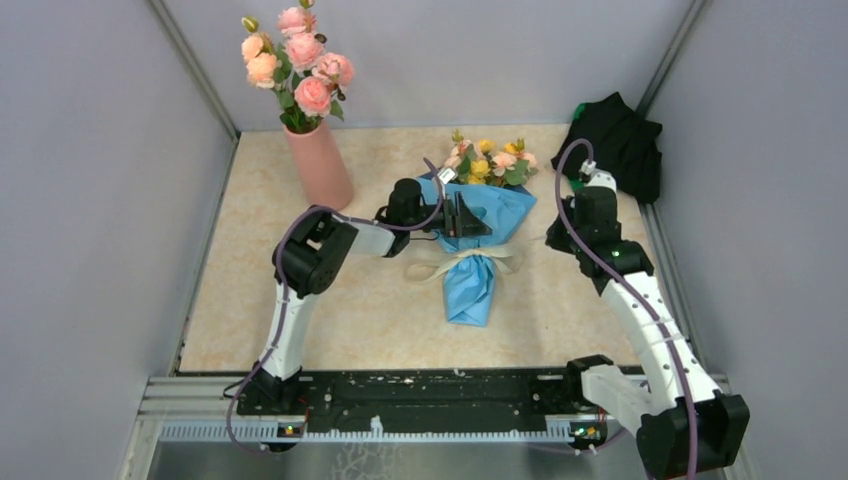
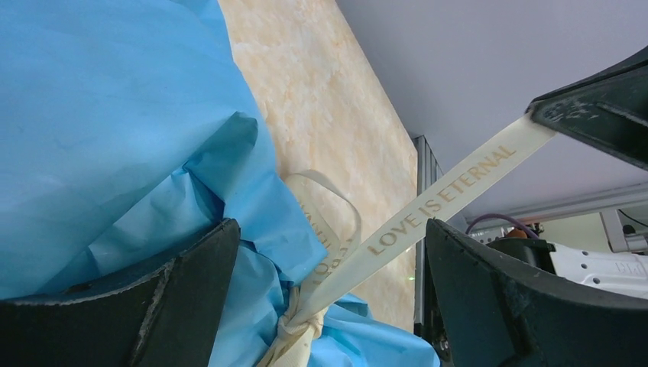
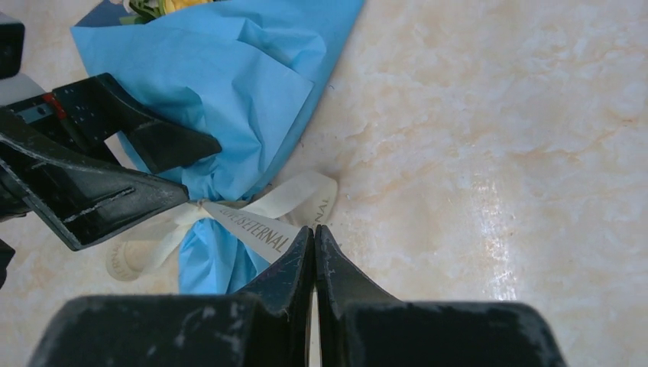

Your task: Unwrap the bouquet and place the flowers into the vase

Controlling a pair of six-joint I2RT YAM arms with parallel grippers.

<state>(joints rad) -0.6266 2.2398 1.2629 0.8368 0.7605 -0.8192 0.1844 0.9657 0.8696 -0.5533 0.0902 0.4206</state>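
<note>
Right gripper (image 3: 314,233) is clamping shut on the printed tail of the cream ribbon (image 2: 428,208), and the tail is running taut from the knot up to its fingers. Left gripper (image 1: 468,216) is standing wide open, straddling the blue paper (image 1: 505,210) just above the tie, one finger close against the wrap, holding nothing.

Progress: early. Knot is looking tied, with a loop of the bow showing beside it; from these angles I cannot tell whether it is starting to slip. Paper is wrapping the stems fully. None of the flowers (image 1: 488,160) are sitting in the vase (image 1: 320,170). It is standing upright at the far left of the table (image 1: 380,320), well apart from the bundle, and is holding only larger pink roses (image 1: 300,60). Remaining, as I judge it: freeing the ribbon, opening the paper, carrying the stems across.

Bouquet (image 1: 472,290) is lying flat at mid-table between the two arms. Long axis is running near to far, blooms pointing at the back wall and leaning slightly right, paper tip pointing toward the arm bases.
</note>
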